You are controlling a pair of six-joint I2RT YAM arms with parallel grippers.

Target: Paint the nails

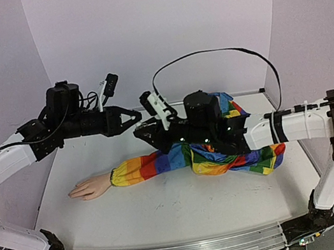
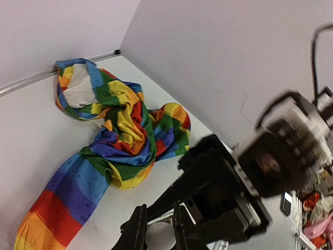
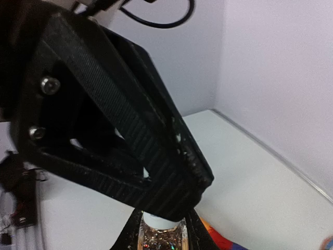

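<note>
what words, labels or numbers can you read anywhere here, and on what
None can be read in any view.
Rainbow sleeve: faint doodles on the blue stripes, too blurred to read as words.
Glass bottle and its white cap: no label shows.

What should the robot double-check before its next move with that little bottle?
1. Right gripper clamped on the bottle: ok.
2. Left gripper shut on the bottle's white top: ok.
3. Bottle upright: cannot tell.
4. Mannequin hand flat on the table, apart from both arms: ok.
5. Nails bare or painted: cannot tell, too small.
6. Striped sleeve clear of the right arm: not ok, bunched beneath it.
</note>
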